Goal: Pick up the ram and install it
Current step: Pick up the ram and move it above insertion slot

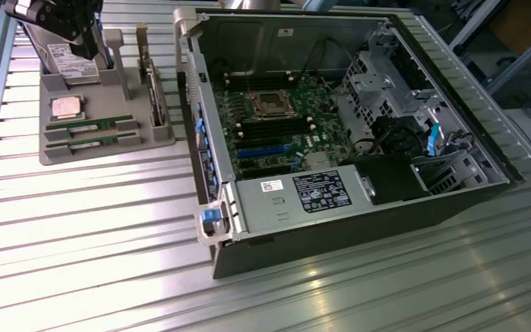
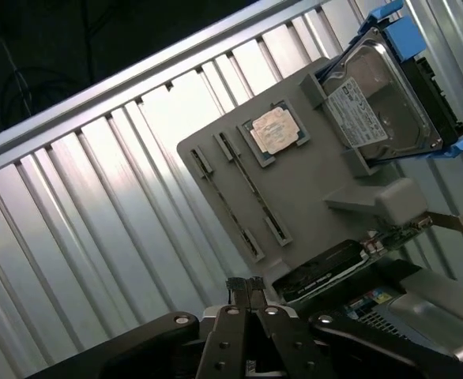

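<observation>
In the upper left of the exterior view I see the gripper (image 1: 88,47) hanging above the grey holder tray (image 1: 108,97), in front of the upright hard drive (image 1: 63,57). My wrist view shows its fingers (image 2: 236,289) pressed together with nothing between them: clenched and empty. Both sticks stand on edge in the tray's front slots at the left middle of the frame, the upper ram stick (image 1: 91,126) just below the silver CPU (image 1: 66,107) and the lower ram stick (image 1: 90,142) beside it, apart from the gripper. A card (image 1: 155,90) stands on edge at the tray's right. The open computer case (image 1: 487,159) fills the centre and right, with the motherboard (image 1: 279,131) inside and the power supply (image 1: 293,197) below it.
</observation>
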`<state>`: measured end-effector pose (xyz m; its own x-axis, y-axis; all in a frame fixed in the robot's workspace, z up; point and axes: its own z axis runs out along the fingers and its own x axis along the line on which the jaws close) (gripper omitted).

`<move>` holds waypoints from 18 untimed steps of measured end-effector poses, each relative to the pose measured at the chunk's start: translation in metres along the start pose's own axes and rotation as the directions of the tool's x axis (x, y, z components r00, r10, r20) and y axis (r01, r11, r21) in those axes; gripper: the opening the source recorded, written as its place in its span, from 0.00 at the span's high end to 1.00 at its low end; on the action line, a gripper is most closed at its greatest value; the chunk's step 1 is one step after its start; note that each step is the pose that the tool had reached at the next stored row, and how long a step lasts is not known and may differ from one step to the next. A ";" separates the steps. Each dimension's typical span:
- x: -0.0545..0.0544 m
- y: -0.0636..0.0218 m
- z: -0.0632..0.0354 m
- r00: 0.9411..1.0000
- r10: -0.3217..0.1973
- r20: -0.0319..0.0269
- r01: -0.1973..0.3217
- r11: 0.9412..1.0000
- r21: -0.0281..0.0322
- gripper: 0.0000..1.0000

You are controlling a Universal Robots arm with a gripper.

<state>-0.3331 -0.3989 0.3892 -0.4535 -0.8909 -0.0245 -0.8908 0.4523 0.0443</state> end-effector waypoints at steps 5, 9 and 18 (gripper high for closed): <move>0.000 0.0000 0.0001 0.999 -0.043 -0.002 0.043 0.999 -0.001 0.89; 0.000 0.0000 0.0002 0.997 -0.081 -0.004 0.081 0.997 -0.002 0.89; 0.000 0.0000 0.0004 0.990 -0.143 -0.006 0.143 0.990 -0.004 0.89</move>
<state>-0.3331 -0.3990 0.3887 -0.3209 -0.9468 -0.0245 -0.9465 0.3197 0.0443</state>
